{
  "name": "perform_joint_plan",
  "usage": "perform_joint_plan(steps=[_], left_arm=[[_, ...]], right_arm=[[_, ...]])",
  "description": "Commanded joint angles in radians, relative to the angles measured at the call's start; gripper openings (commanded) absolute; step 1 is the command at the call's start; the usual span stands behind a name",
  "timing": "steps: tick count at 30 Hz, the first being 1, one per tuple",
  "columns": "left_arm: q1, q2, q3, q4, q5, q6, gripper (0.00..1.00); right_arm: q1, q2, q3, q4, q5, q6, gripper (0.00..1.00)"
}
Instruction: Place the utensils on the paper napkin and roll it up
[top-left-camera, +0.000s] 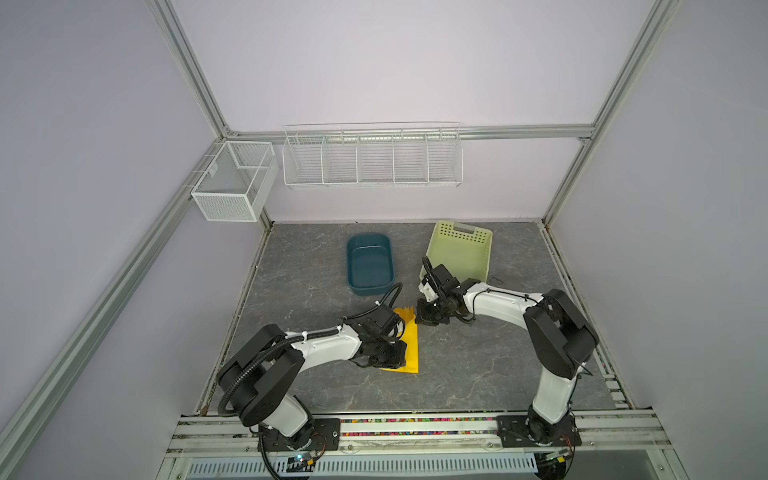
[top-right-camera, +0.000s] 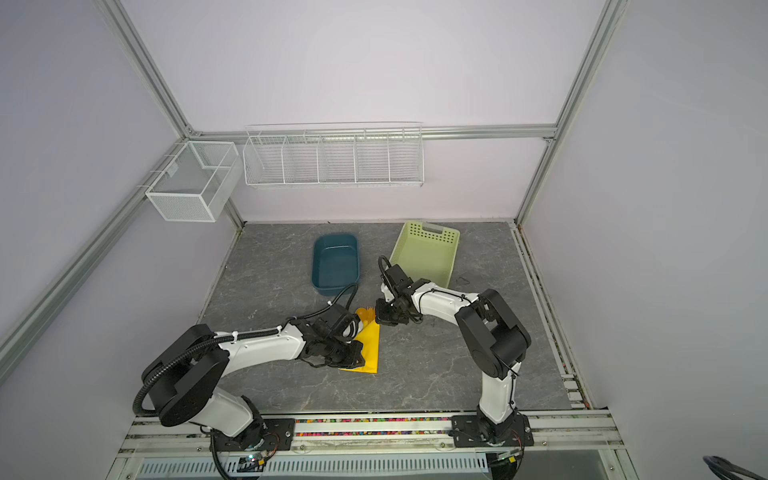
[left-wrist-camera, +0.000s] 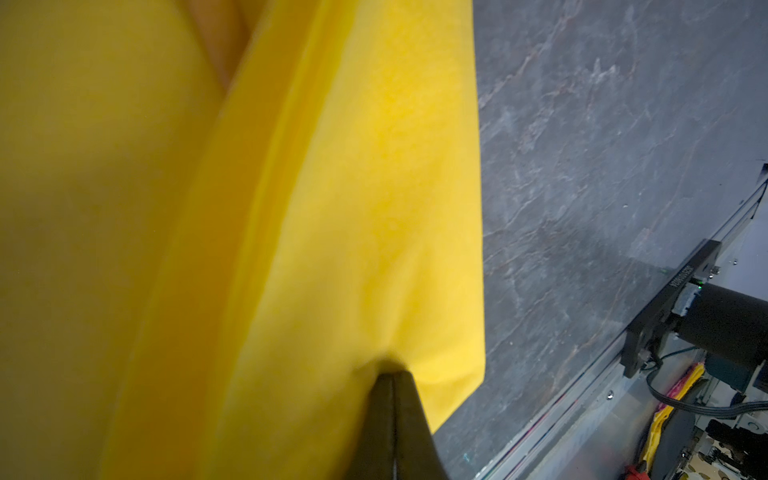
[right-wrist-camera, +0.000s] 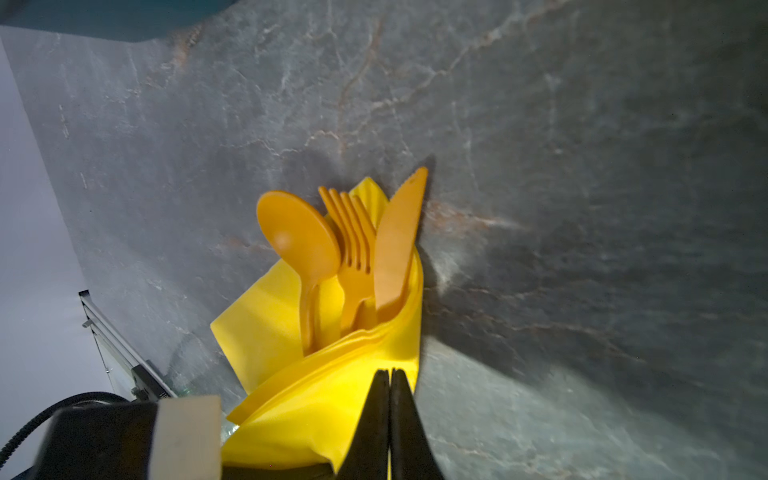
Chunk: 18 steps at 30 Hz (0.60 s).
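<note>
**Desk:** What is the frame showing?

**Photographer:** Two robot arms are meeting mid-counter (top-left-camera: 478, 365), wrapping the paper napkin (top-left-camera: 411, 349) around the utensils (top-left-camera: 405, 312). The left hand (left-wrist-camera: 392, 374) is pinching the napkin at the end nearer the arm bases, with its fingers pressed together on the paper. The right hand (right-wrist-camera: 390, 372) is pinching the far end, just below the cutlery heads, and a sliver of yellow is showing between its fingers.

**Desk:** And the cutlery itself?

**Photographer:** The spoon (right-wrist-camera: 297, 237), fork (right-wrist-camera: 353, 241) and knife (right-wrist-camera: 397, 249) are lying side by side inside the fold, their heads poking out past the paper. A blue tub (top-left-camera: 370, 264) and a green basket (top-left-camera: 459, 249) are sitting well apart behind.

**Desk:** Which step is this?

**Photographer:** The placing looks done and the rolling appears to be in progress. The paper is lying over the handles as a loose flap, not yet a tight roll.

**Desk:** What is the next move asking for?

**Photographer:** Probably both hands carrying their pinched ends across together, keeping the handles tucked in. An uneven pull could tear the thin paper or skew the cutlery.
</note>
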Motion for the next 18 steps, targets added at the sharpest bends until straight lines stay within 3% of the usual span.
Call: perform_joint_plan(steps=[1,18], left_arm=[[-0.002,0.044,-0.032,-0.048,-0.059,0.001,0.00],[-0.002,0.031,-0.042,-0.045,-0.061,-0.006,0.00]], right_arm=[[-0.002,-0.004,0.024,0.020,-0.024,-0.019,0.07],[-0.010,0.112,0.048,-0.028,0.065,-0.062,0.07]])
